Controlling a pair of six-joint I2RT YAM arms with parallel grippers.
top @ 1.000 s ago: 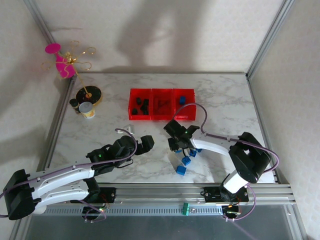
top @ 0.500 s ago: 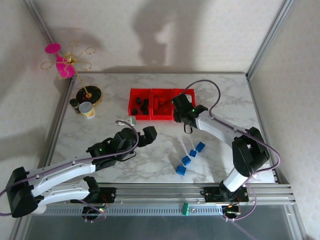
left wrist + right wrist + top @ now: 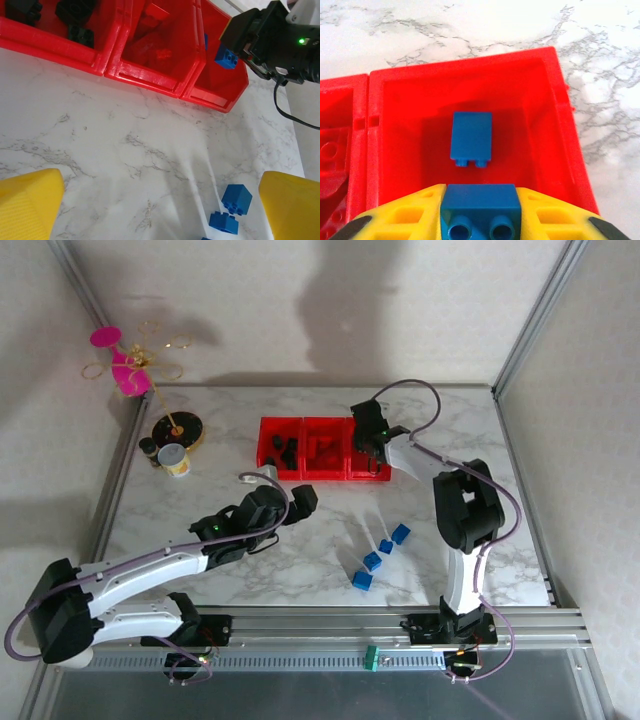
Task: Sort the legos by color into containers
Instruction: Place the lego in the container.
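Observation:
The containers (image 3: pixel 310 472) are three joined red bins at the table's back middle. Black legos (image 3: pixel 283 450) lie in the left bin and red ones (image 3: pixel 322 448) in the middle bin. My right gripper (image 3: pixel 375 437) hangs over the right bin (image 3: pixel 560 125), shut on a blue lego (image 3: pixel 480 207). Another blue lego (image 3: pixel 471 138) lies on that bin's floor. Several blue legos (image 3: pixel 372 561) sit on the marble nearer the arms, two of them in the left wrist view (image 3: pixel 236 199). My left gripper (image 3: pixel 300 498) stands open over bare marble, its yellow fingers (image 3: pixel 27 205) wide apart.
A round black-and-gold stand (image 3: pixel 177 428) with a pink ornament (image 3: pixel 125 365) stands at the back left, and a small jar (image 3: pixel 174 460) sits beside it. A metal rail (image 3: pixel 400 620) runs along the near edge. Frame posts and walls close in both sides.
My right gripper has travelled from the loose blue legos on the marble back to above the right bin, carrying a blue lego. The left arm has edged toward the bins.

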